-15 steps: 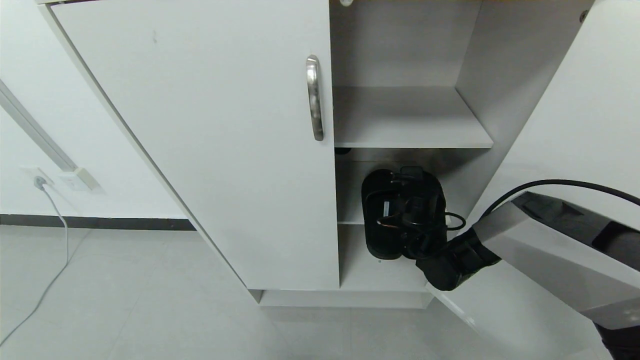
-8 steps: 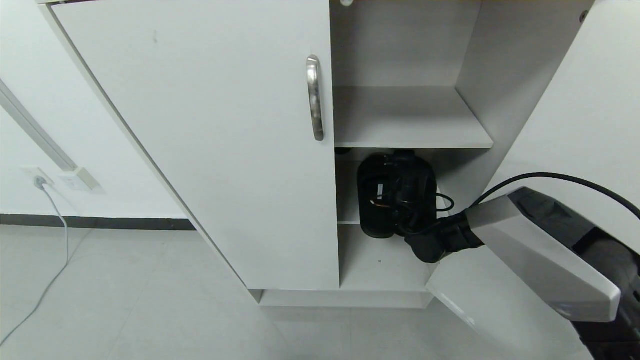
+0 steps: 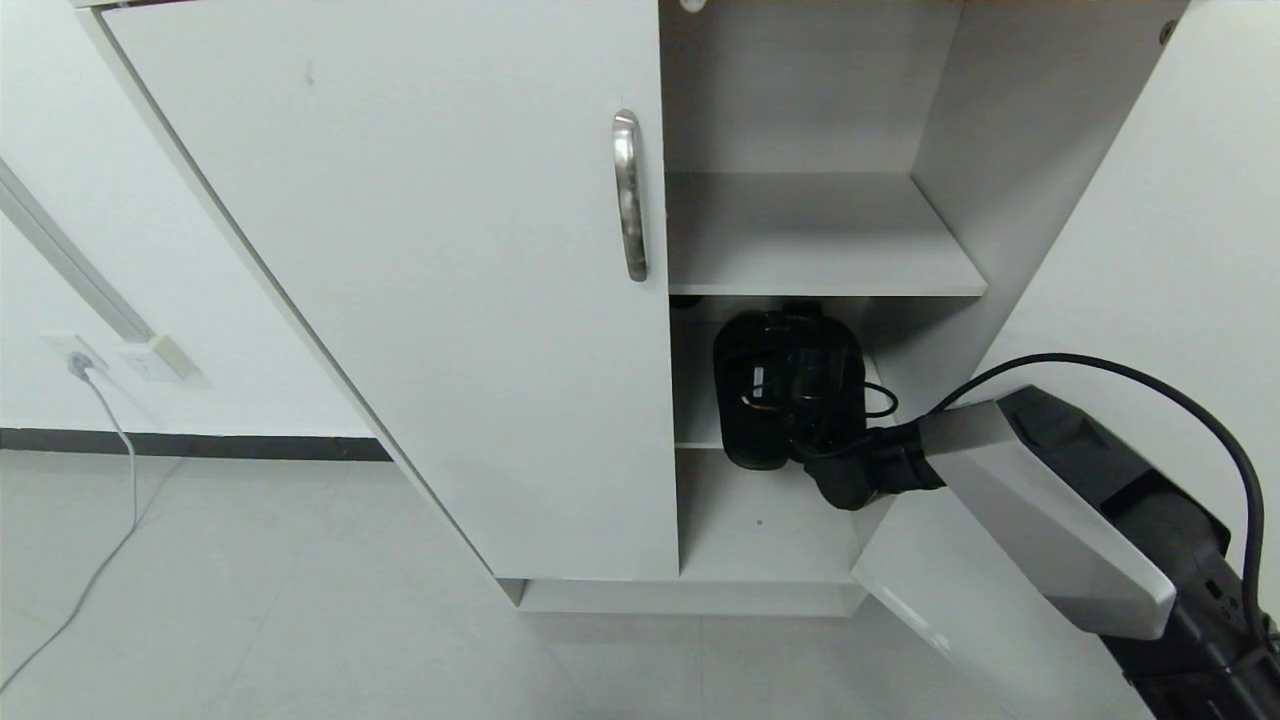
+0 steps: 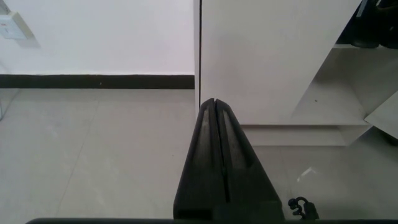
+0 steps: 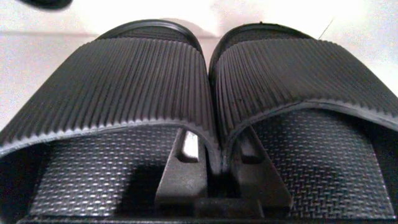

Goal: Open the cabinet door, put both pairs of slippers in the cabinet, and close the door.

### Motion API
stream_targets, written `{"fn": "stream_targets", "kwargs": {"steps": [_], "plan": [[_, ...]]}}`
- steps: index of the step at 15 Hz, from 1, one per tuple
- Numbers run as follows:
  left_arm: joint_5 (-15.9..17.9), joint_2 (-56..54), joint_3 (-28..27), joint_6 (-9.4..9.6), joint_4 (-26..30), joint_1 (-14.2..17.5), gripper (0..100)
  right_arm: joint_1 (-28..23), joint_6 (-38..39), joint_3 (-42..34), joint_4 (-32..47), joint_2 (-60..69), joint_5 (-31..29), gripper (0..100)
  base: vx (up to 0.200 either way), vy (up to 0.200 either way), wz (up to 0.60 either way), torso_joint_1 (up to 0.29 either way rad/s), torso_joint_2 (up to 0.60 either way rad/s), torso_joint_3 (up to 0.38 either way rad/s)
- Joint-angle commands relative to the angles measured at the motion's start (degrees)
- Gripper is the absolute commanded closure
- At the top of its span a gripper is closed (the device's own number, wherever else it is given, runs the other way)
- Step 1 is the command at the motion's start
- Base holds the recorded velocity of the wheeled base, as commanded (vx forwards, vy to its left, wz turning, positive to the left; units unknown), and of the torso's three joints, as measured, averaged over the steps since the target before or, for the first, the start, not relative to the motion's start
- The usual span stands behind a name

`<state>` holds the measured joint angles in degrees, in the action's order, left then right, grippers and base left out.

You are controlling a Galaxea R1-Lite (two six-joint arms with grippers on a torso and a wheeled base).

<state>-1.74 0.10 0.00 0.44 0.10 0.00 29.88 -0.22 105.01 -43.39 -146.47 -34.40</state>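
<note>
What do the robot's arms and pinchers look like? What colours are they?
The right arm has a smooth, boxy, pale grey shell that narrows to a round black wrist. A thick black cable arches over it. The left gripper is all black, with two long flat fingers that taper to a rounded tip.

Two black slippers (image 5: 124, 87) lie side by side and fill most of the frame, their ribbed straps arching over stippled footbeds. In the centre foreground the right gripper (image 5: 217, 167) pinches the two inner strap edges together, with one of its fingers (image 5: 186, 171) tucked under each strap. Beyond the toes, a pale surface (image 5: 25, 56) spans the background.
</note>
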Motion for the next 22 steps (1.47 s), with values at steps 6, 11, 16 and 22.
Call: {"fn": "stream_targets", "kwargs": {"steps": [6, 11, 16, 22], "plan": [[0.0, 0.1, 0.0, 0.09, 0.0, 0.0, 100, -0.8, 0.0, 2.1, 0.4, -2.4, 0.2, 100, 0.0, 0.0, 0.0, 0.0, 0.0, 0.0], [0.0, 0.1, 0.0, 0.09, 0.0, 0.0, 100, -0.7, -0.1, 2.0, 0.3, -2.2, 0.1, 0, 0.0, 0.0, 0.0, 0.0, 0.0, 0.0], [0.0, 0.1, 0.0, 0.18, 0.0, 0.0, 100, 0.8, -0.5, -11.9, -5.9, 5.7, -0.1, 0, 0.0, 0.0, 0.0, 0.0, 0.0, 0.0], [0.0, 0.1, 0.0, 0.26, 0.0, 0.0, 100, 7.0, -0.4, -47.5, -24.1, 22.2, -0.5, 0, 0.0, 0.0, 0.0, 0.0, 0.0, 0.0]]}}
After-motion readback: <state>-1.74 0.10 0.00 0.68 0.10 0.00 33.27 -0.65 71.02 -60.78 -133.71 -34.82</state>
